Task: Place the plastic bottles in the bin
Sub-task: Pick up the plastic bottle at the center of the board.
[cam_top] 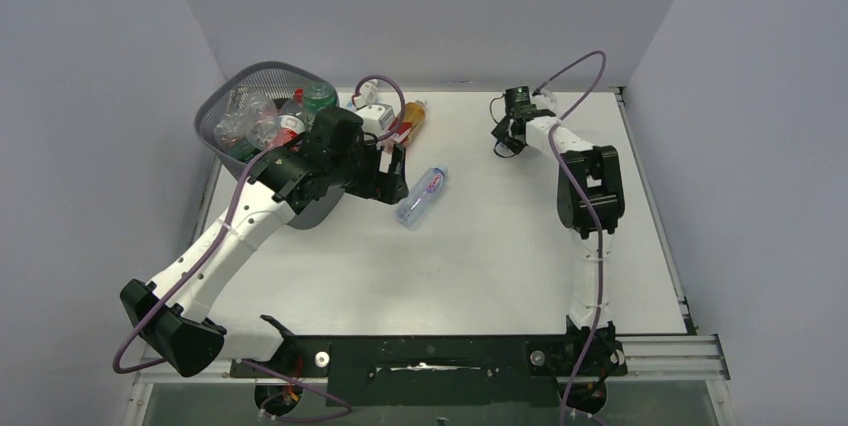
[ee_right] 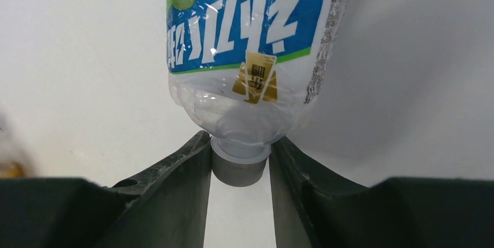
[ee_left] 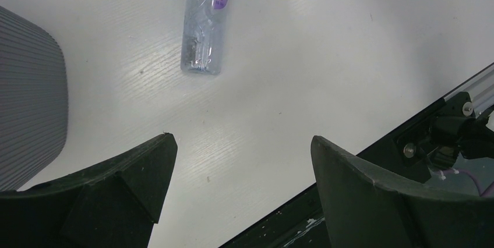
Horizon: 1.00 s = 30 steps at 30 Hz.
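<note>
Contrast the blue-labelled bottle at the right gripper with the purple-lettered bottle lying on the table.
The blue-labelled bottle is pinched at its cap by the right gripper; the purple-lettered bottle lies free on the table, untouched. The first's label is blue and green; the second's bears purple lettering. Both are clear plastic, outside the bin.

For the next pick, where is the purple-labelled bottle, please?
Top view: the purple-labelled bottle lies on the table, left of centre, beside the left hand.

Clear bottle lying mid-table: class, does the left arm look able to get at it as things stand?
Probably yes: the left fingers stand open and empty close to the clear bottle, with only bare table between.
</note>
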Motion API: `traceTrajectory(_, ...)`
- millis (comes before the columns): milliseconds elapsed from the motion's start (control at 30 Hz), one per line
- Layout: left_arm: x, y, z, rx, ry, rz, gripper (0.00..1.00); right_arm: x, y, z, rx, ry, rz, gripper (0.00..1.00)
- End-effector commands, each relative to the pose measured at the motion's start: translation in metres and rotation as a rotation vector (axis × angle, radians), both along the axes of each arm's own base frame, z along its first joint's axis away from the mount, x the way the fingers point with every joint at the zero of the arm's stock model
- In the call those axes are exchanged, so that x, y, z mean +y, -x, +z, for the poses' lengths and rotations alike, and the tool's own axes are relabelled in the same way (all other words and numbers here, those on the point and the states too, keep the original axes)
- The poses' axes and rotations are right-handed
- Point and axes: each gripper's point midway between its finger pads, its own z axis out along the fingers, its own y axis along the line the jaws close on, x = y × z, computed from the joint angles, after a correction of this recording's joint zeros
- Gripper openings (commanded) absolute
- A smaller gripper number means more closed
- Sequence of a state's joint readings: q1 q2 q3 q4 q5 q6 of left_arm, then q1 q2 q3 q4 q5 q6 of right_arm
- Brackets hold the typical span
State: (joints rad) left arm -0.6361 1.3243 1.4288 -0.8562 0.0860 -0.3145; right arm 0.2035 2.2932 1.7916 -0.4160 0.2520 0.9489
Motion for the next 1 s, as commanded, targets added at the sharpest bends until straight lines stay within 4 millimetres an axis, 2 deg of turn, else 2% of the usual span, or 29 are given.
traceTrajectory(0,-0.008,-0.008,0.020,-0.059,0.059,0.005,0.88,0.005,0.020,0.063,-0.084,0.056,0.092,0.20)
traceTrajectory(167,-0.012,-0.009,0.034,-0.079,0.102,0.004,0.90,0.017,0.053,0.106,-0.146,0.076,0.233,0.20)
traceTrajectory(433,-0.025,-0.007,0.049,-0.070,0.238,0.007,0.90,0.049,0.126,0.157,-0.224,0.057,0.494,0.19)
traceTrajectory(733,-0.041,0.000,0.101,-0.119,0.548,0.038,0.90,0.094,0.210,0.222,-0.428,-0.112,0.830,0.21)
traceTrajectory(833,-0.047,0.002,0.103,-0.104,0.621,0.040,0.90,0.111,0.236,0.242,-0.483,-0.175,0.932,0.22)
traceTrajectory(967,-0.054,0.004,0.103,-0.078,0.680,0.039,0.90,0.127,0.265,0.258,-0.526,-0.234,1.025,0.22)
